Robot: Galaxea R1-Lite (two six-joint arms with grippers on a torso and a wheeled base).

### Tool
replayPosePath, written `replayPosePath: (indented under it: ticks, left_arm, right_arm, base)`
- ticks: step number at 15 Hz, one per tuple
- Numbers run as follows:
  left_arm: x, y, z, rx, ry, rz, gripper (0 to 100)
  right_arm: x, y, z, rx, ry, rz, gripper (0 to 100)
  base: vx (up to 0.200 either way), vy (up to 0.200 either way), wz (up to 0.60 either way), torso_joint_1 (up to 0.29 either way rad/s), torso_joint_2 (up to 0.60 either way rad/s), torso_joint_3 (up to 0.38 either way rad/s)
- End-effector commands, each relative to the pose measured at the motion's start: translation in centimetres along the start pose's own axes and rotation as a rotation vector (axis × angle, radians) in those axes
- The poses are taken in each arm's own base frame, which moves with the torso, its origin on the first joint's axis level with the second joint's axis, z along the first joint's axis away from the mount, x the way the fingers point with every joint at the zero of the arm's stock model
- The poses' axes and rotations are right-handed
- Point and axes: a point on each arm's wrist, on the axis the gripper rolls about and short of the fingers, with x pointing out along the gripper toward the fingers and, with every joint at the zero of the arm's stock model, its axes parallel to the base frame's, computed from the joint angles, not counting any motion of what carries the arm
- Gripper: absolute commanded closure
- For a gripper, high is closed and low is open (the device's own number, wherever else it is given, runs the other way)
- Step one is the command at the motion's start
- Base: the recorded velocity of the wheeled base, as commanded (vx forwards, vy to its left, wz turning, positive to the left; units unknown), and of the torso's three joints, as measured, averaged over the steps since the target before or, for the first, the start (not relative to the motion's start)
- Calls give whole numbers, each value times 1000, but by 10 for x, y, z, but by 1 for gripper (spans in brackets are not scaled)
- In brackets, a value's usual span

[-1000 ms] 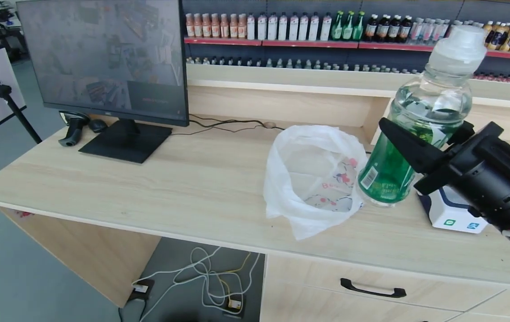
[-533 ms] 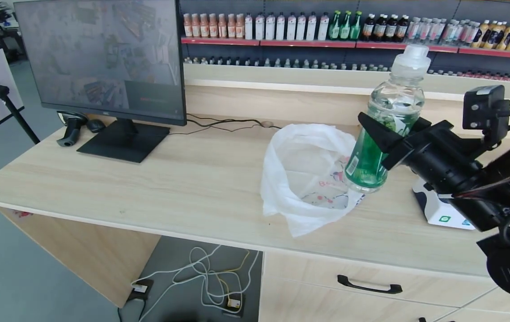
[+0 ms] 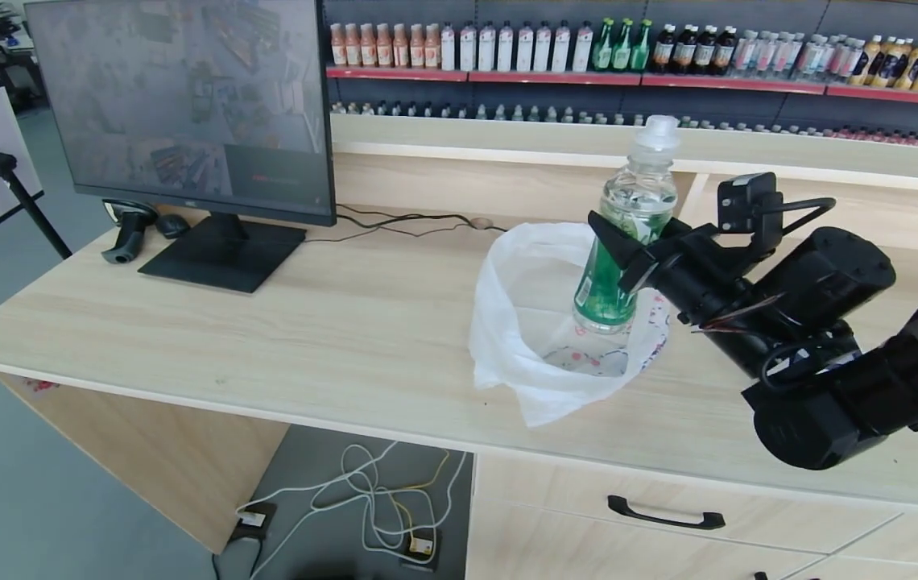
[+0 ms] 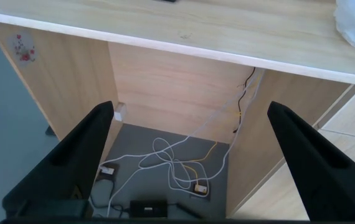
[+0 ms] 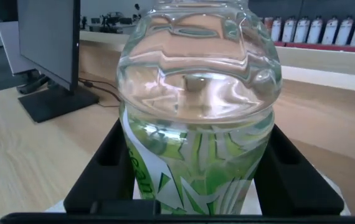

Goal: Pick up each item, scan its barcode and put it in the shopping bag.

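Right arm extends from the right edge of the worktop (image 3: 306,322) toward its middle, forearm low over the surface and wrist roughly level. The right gripper (image 3: 624,242) points leftward, its jaws clamped on the midsection of the bottle (image 3: 608,290), one finger on each side of the green label, as the right wrist view confirms (image 5: 199,124). The bottle stands nearly upright, white cap uppermost, clear liquid visible above the label. Its base sits within the open mouth of the bag (image 3: 499,322); whether it rests on the bag's lining cannot be told. The bag, white with a printed inner wall, lies right of the worktop's middle, between front and back edges, its mouth spread open upward and toward the front edge. The left gripper (image 4: 190,106) hangs before and below the worktop's front edge, jaws wide apart, facing the open recess beneath, where cables (image 4: 171,168) lie coiled on the floor. A monitor (image 3: 185,105) stands at the back left corner, with a scanner (image 3: 129,229) just beside its base.
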Motion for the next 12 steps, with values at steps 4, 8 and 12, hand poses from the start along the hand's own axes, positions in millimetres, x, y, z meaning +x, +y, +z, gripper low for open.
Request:
replayPosePath:
  ticks: [4,8,12]
  left_arm:
    - [0,0,0,-1,0,0,0]
    - [0,0,0,0,0,0,0]
    - [0,0,0,5,0,-2,0]
  right_arm:
    - [19,-5,-35,7,12,-4,100]
    - [35,-9,-51,-7,-13,-5,100]
    - [52,-16,-68,-19,-53,-12,100]
  base:
    - [0,0,0,0,0,0]
    - [0,0,0,0,0,0]
    - [0,0,0,0,0,0]
